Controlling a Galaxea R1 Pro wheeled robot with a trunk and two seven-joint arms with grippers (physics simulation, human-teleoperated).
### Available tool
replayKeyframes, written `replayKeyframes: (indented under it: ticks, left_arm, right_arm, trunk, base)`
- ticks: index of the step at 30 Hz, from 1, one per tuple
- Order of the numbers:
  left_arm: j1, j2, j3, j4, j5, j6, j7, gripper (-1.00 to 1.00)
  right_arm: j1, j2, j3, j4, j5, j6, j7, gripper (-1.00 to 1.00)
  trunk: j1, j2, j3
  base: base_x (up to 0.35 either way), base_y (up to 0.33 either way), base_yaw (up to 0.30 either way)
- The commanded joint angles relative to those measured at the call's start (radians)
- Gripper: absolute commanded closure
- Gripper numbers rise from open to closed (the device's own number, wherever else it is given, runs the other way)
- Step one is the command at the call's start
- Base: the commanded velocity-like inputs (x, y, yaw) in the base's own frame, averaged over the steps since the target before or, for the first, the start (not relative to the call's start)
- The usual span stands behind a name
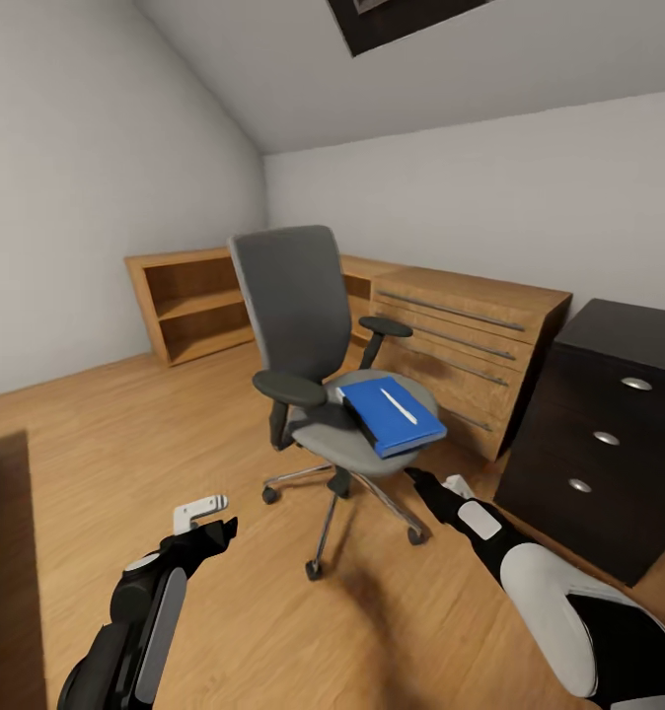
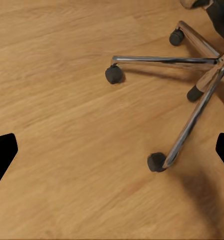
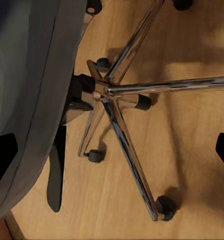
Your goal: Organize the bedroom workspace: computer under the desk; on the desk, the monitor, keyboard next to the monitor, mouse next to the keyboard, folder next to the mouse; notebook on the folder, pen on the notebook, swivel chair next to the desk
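Head view is showing the flat bright blue folder (image 1: pixel 392 413) lying on the grey upholstered swivel chair (image 1: pixel 303 325), diagonal, nearer the wide, empty right end effector (image 1: pixel 449 485).

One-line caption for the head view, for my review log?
Grey upholstered swivel chair carrying a flat blue folder and thin pale pen stands on the wooden floor beside a black drawer desk.

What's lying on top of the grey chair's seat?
A flat bright blue folder lies on the grey swivel chair, with a thin pale pen on it. Anything beneath the folder is covered.
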Motion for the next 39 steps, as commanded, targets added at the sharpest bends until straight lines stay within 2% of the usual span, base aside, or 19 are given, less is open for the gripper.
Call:
replayKeyframes:
  ticks: [1, 19, 31, 39]
  left_arm:
    - [-0.001, -0.001, 0.001, -0.001, 0.011, 0.004, 0.007, -1.00]
    - [0.000, -0.001, 0.000, -0.001, 0.011, 0.004, 0.007, -1.00]
    - [0.000, -0.001, -0.001, 0.000, 0.011, 0.004, 0.007, -1.00]
    - [0.000, -0.001, -0.007, 0.000, 0.010, 0.004, 0.007, -1.00]
  right_arm:
    - [-0.001, 0.000, -0.011, -0.001, 0.001, 0.006, 0.004, -1.00]
    - [-0.001, -0.001, -0.009, -0.001, 0.001, 0.006, 0.006, -1.00]
    - [-0.001, -0.001, -0.009, -0.001, 0.003, 0.006, 0.006, -1.00]
    - [-0.001, -0.001, -0.009, -0.001, 0.003, 0.006, 0.006, -1.00]
  trunk:
    - [0.000, 0.000, -0.001]
    - [0.000, 0.000, -0.001]
    - [0.000, 0.000, -0.001]
    - [0.000, 0.000, -0.001]
  base:
    - [0.317, 0.000, 0.022]
    - [0.295, 0.000, 0.002]
    - [-0.130, -0.003, 0.000]
    - [-0.271, -0.059, 0.000]
